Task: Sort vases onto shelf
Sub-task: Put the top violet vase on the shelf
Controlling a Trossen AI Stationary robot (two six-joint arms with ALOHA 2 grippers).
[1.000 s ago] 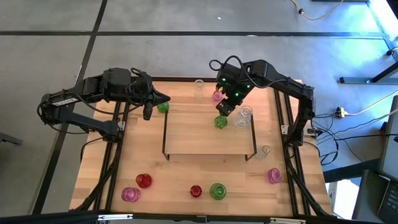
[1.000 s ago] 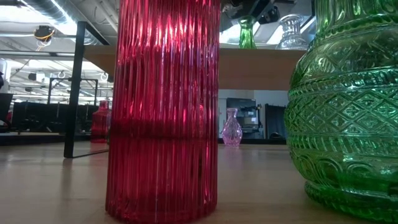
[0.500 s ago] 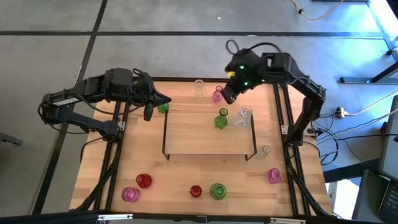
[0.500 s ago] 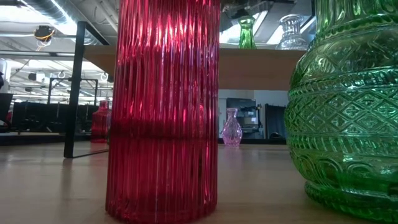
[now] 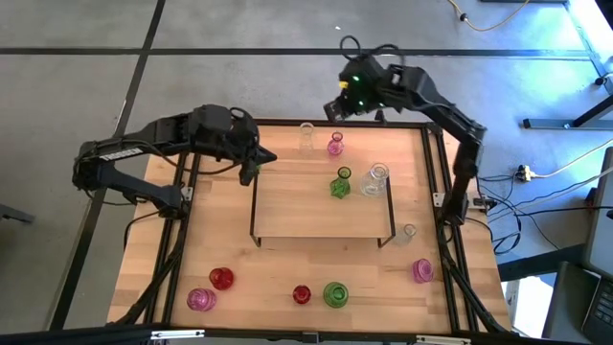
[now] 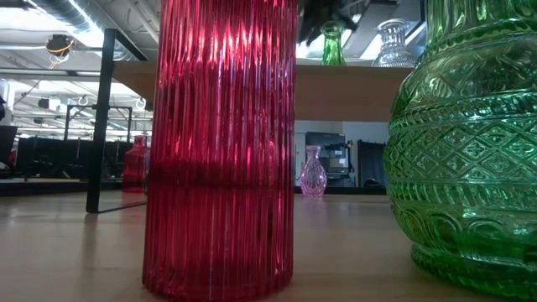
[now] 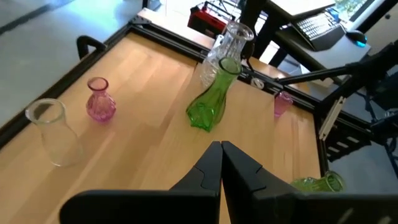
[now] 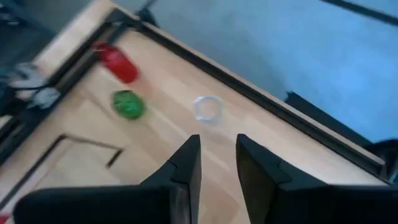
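Along the bench's (image 5: 153,249) near edge, red, pink and green vases (image 5: 221,279) are standing. The shelf (image 5: 306,216) is carrying a green vase (image 5: 340,182) beside a clear one. Left gripper (image 5: 251,171) (fingers pressed together) is hovering at the shelf's corner; right gripper (image 5: 335,107), fingers slightly spread, is hanging over the far edge.

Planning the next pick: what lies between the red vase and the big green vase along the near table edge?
In the high view, one small red vase stands between the red vase and the green vase.
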